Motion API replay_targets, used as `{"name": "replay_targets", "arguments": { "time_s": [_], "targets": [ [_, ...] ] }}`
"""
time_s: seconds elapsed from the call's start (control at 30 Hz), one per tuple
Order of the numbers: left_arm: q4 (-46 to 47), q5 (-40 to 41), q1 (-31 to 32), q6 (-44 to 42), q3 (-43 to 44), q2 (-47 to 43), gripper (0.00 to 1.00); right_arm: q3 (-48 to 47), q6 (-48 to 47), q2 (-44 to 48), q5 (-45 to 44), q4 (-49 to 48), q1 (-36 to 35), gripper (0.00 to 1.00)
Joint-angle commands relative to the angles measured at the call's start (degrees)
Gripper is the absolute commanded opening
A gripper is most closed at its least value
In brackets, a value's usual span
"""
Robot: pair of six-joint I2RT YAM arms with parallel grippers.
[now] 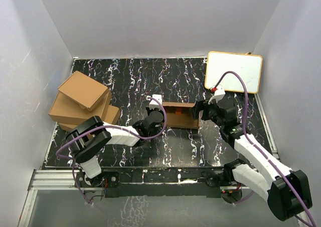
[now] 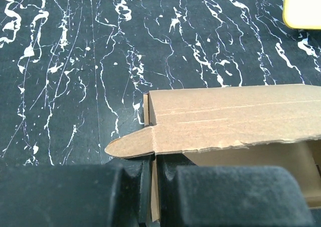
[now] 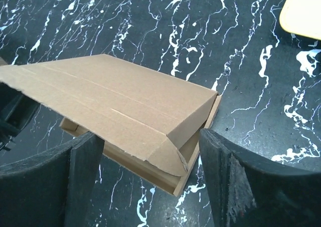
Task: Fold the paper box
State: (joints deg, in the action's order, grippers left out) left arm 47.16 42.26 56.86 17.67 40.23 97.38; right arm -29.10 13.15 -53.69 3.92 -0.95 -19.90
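Note:
The paper box [image 1: 179, 115] is a shallow brown cardboard mailer lying mid-table, its lid panel partly raised and tilted. My left gripper [image 1: 156, 118] is at its left end, shut on the box's left side wall [image 2: 154, 187], with a rounded tuck flap [image 2: 130, 144] sticking out above the fingers. My right gripper [image 1: 201, 111] is open at the box's right end, its fingers [image 3: 228, 177] straddling the box's near right corner [image 3: 175, 182] without touching. The lid [image 3: 110, 104] slopes up to the left, its right tuck flap bent down.
A pile of ready-made brown cardboard boxes [image 1: 83, 100] sits at the left. A white board with a yellow rim [image 1: 233, 71] lies at the back right, and shows in the wrist views [image 2: 303, 6] [image 3: 303, 11]. White walls enclose the black marbled table [image 1: 165, 76].

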Motion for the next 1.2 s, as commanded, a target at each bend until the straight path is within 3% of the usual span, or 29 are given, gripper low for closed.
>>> {"name": "replay_targets", "arguments": {
  "time_s": [0.0,0.27,0.47,0.6,0.7,0.83,0.9,1.03,1.17],
  "targets": [
    [-2.86,-0.88,0.44,1.04,0.68,-1.12,0.00,-0.08,-0.15,3.04,3.05,3.26,0.93,0.83],
    [-5.72,-1.46,0.49,1.31,1.86,-0.87,0.00,-5.47,-1.28,5.93,10.99,15.80,6.24,0.83],
    [-7.16,-2.44,0.50,1.48,2.11,-0.79,0.00,-8.22,-7.30,12.68,28.06,21.79,6.61,0.82],
    [-7.81,-3.14,0.47,1.98,1.90,-0.79,0.00,-9.82,-9.39,15.56,36.26,19.48,6.55,0.83],
    [-7.74,-3.56,0.45,2.27,1.49,-0.81,0.00,-13.23,-11.30,9.85,36.50,18.95,6.63,0.81],
    [-7.19,-4.06,0.44,2.28,1.11,-1.32,0.00,-18.17,-14.55,-1.57,38.43,18.97,6.82,0.49],
    [-7.26,-4.39,0.51,2.28,1.15,-1.67,0.00,-20.40,-17.07,-6.17,38.55,18.21,6.81,0.41],
    [-7.35,-5.38,0.44,2.31,1.18,-2.36,0.01,-22.98,-21.76,-14.22,39.89,20.29,7.06,0.32],
    [-7.87,-6.80,0.44,2.58,0.92,-3.52,0.16,-23.18,-24.23,-18.88,41.74,20.95,7.07,0.30]
  ]
}}
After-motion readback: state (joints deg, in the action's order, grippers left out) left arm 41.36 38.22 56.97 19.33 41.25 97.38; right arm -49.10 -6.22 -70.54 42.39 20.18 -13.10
